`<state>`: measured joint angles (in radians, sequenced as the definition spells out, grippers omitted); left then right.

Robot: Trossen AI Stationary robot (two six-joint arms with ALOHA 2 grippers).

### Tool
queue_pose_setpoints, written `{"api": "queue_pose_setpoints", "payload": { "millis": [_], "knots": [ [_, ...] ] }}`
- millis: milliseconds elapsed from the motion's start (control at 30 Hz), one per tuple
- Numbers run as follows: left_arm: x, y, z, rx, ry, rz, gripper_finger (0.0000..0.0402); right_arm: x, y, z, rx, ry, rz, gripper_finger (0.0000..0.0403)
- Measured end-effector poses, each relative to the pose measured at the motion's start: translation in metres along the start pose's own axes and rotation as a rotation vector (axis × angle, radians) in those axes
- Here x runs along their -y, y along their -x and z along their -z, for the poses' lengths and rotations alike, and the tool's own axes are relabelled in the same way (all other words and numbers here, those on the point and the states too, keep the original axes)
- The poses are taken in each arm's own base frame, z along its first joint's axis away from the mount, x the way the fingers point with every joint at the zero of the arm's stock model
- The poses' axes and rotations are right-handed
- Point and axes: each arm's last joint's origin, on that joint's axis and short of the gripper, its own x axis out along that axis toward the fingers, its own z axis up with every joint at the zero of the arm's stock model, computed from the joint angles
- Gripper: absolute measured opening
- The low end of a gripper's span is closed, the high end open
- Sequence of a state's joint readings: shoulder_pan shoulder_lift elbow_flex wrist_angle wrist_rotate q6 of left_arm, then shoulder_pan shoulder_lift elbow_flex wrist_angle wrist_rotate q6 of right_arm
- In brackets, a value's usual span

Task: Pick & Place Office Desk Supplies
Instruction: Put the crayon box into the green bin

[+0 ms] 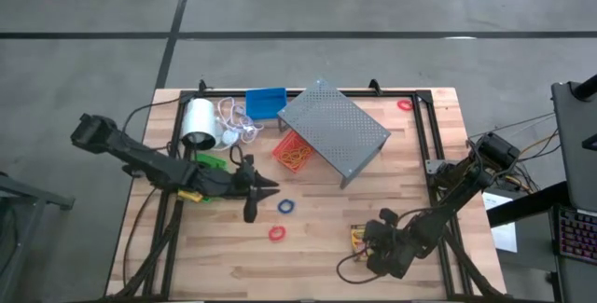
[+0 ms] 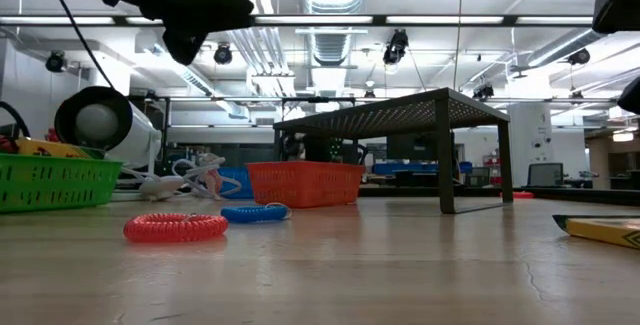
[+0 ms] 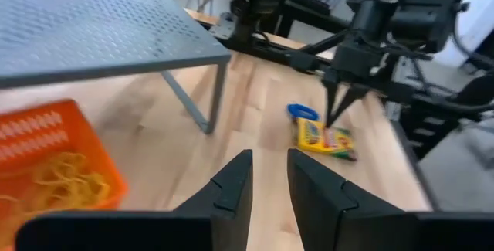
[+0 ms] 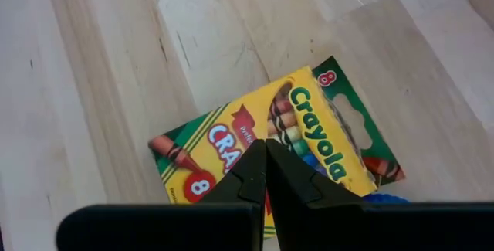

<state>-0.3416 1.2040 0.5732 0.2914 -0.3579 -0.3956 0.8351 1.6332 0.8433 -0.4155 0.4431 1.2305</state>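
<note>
The right gripper [image 4: 266, 175] hung with its fingers pressed together, holding nothing, just over the Crayola crayon box [image 4: 278, 139], which lay flat near the worktop's [image 1: 317, 247] front right corner. The box looked light, stiff and a little slippery; I judge it best taken across its narrow sides. The left gripper [image 3: 268, 183], fingers a little apart and empty, was near the worktop's middle, beside the blue ring band [image 1: 286, 206] and the red ring band [image 1: 277, 234]. The worktop was pale wood. Beyond it was a hall with ceiling lamps.
</note>
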Motion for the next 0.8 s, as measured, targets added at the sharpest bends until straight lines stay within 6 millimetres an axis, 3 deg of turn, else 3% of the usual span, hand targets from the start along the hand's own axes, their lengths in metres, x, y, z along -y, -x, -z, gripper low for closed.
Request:
{"api": "queue_pose_setpoints", "payload": {
  "millis": [333, 633, 800],
  "knots": [
    [0.007, -0.003, -0.013, 0.026, -0.030, 0.031, 0.0087, 0.005, -0.005, -0.012, 0.011, -0.032, 0.021, 0.0008],
    [0.010, -0.003, -0.020, 0.036, -0.082, 0.032, 0.0086, 0.006, -0.007, -0.015, 0.012, 0.078, 0.029, 0.0008],
    [0.004, 0.005, -0.033, 0.102, -0.310, -0.034, 0.0086, 0.007, -0.007, -0.016, 0.012, 0.077, 0.030, 0.0008]
  ]
}}
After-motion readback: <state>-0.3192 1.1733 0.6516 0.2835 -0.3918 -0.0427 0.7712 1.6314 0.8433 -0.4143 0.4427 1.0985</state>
